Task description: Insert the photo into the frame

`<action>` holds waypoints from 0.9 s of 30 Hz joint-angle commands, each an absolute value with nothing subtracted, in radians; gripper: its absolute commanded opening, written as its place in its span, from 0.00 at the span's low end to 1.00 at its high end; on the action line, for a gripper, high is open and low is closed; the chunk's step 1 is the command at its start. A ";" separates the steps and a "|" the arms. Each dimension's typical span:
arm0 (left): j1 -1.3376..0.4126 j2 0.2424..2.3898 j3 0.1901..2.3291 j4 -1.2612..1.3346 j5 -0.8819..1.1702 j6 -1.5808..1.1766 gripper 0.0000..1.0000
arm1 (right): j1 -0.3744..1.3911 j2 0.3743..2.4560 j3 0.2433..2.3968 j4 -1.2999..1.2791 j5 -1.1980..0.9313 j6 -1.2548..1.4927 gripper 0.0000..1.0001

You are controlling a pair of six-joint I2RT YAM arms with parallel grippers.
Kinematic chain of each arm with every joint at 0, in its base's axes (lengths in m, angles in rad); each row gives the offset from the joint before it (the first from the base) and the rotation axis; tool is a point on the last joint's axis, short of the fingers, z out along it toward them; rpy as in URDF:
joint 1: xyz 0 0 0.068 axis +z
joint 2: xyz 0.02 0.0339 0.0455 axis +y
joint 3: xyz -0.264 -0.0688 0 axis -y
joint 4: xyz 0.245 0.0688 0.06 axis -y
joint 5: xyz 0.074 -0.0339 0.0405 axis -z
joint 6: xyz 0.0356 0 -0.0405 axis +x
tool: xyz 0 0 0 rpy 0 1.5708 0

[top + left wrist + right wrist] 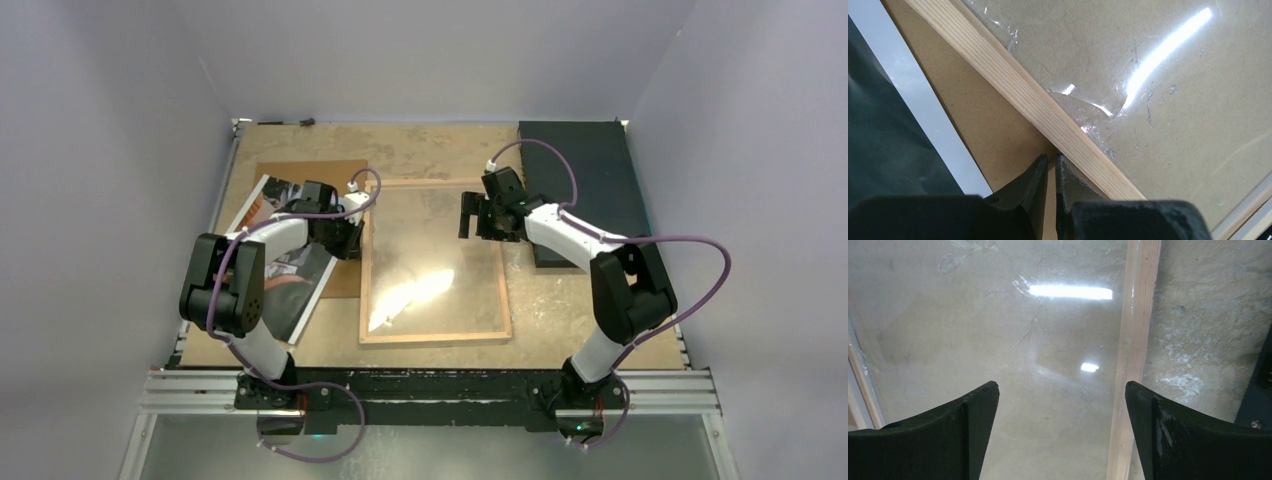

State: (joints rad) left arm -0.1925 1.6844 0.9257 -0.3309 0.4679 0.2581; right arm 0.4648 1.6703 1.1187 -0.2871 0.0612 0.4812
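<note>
The frame (436, 338) lies flat mid-table, light wood back up, its clear pane (430, 260) showing the table through it. The photo (305, 275) lies to its left, dark with a white border, partly under my left arm. My left gripper (352, 238) is shut with nothing between its fingers. Its tips (1050, 159) rest against the outer side of the frame's left wooden rail (1018, 85), with the photo (883, 130) beside them. My right gripper (477, 218) hangs open above the frame's right side. Its fingers (1062, 387) straddle the pane and the right rail (1137, 330).
A brown backing board (310, 170) lies under the photo's far end and reaches the frame's left rail (983, 130). A black mat (580, 180) lies at the back right, its edge just right of my right gripper (1263, 375). Walls enclose the table.
</note>
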 commanded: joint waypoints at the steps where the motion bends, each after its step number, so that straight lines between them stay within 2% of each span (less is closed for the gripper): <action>1: -0.207 1.687 0.922 -0.416 0.459 0.282 0.10 | 0.469 1.669 1.156 -0.288 0.131 0.460 0.99; 6: -0.207 1.690 0.929 -0.411 0.459 0.273 0.09 | 0.472 1.687 1.160 -0.272 0.150 0.454 0.99; 16: -0.208 1.689 0.938 -0.418 0.458 0.271 0.09 | 0.474 1.698 1.138 -0.208 0.059 0.450 0.99; 27: -0.206 1.686 0.940 -0.419 0.455 0.272 0.09 | 0.474 1.688 1.112 -0.210 0.103 0.481 0.98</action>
State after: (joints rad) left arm -0.1970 1.6844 0.9352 -0.3565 0.4606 0.2577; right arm 0.4706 1.7279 1.1213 -0.2138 0.0872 0.4679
